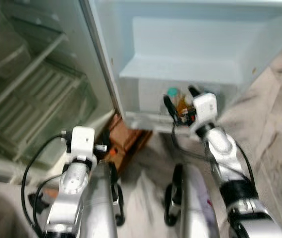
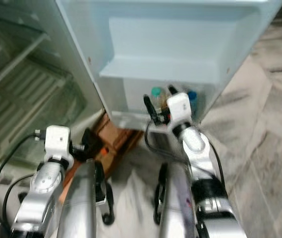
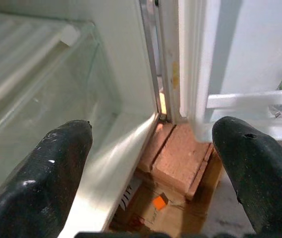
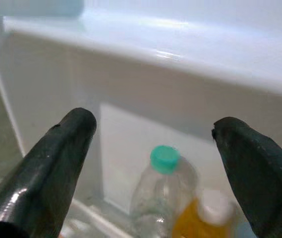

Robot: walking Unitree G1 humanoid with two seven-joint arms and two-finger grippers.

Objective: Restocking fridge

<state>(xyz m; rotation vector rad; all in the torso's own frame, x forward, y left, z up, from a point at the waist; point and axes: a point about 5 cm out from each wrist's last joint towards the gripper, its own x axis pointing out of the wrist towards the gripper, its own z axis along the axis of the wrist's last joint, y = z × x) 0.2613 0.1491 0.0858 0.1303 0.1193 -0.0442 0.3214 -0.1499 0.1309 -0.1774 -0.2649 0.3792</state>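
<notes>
Fridge door [image 1: 190, 44]: we see it swung wide, so its lowest shelf [image 2: 131, 119] is reachable from the front.
Bottles: a clear bottle with a green cap [image 4: 163, 191] and an orange bottle with a white cap [image 4: 200, 220] stand upright side by side in that door shelf, we think already stocked.
Right end effector [image 1: 180, 101]: fingers spread, holding nothing, just in front of the bottles.
Left end effector [image 3: 153, 168]: fingers spread and empty, low beside the fridge body.
Left wrist view: it adds bricks [image 3: 178, 158] under the fridge corner.
Right wrist view: it makes the cap colours clear.
Right eye view: a blue cap [image 2: 192, 95] beside the right end effector.
</notes>
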